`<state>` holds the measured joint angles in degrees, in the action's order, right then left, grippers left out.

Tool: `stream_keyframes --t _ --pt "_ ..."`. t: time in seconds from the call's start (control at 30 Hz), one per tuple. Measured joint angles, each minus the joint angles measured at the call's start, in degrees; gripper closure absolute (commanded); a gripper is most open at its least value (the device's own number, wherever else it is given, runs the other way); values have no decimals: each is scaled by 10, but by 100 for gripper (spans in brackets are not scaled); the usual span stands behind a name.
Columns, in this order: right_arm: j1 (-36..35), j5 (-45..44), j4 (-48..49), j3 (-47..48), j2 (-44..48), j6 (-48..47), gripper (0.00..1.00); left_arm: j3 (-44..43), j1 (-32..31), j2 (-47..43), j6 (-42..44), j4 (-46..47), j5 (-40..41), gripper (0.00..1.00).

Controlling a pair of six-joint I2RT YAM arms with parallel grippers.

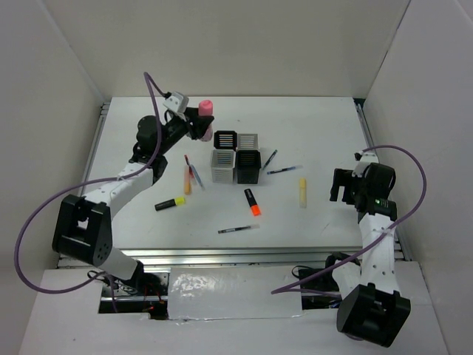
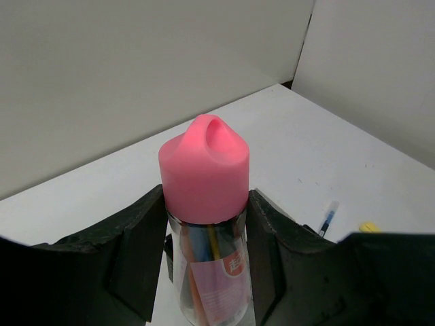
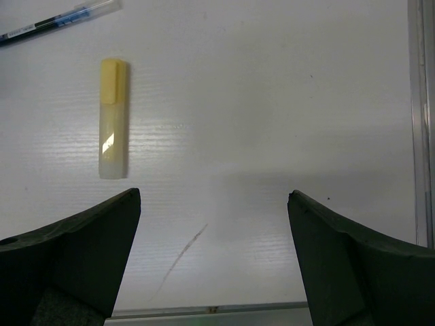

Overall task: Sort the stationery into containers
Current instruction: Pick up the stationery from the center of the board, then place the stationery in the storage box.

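The left end effector (image 2: 207, 272) holds a fat highlighter with a pink cap and a clear body (image 2: 204, 170), up in the air.

It hangs above the white surface (image 1: 310, 133), just beside the far left corner of the four small square cups, two black and two grey (image 1: 236, 152). I think this is the carrying step. Next, the highlighter must go over one cup and be let go. The right end effector (image 3: 214, 197) is wide open and holds nothing, low over the surface near a pale yellow highlighter (image 3: 113, 129). The pink highlighter has a pale pink label with writing, too blurry to read.
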<state>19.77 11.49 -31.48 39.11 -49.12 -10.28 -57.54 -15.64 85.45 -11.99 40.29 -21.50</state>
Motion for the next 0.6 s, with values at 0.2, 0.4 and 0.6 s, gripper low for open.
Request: stream_keyframes --t 0.2,0.4,0.6 --pt "0 -3 -3 0 3 2 5 -40 -41 62 4 23 85 100" --pt "0 -9 -3 0 -3 2 5 -40 -80 97 32 76 165 100" --pt "2 -14 -3 0 -14 2 5 -40 -99 121 32 114 189 100"
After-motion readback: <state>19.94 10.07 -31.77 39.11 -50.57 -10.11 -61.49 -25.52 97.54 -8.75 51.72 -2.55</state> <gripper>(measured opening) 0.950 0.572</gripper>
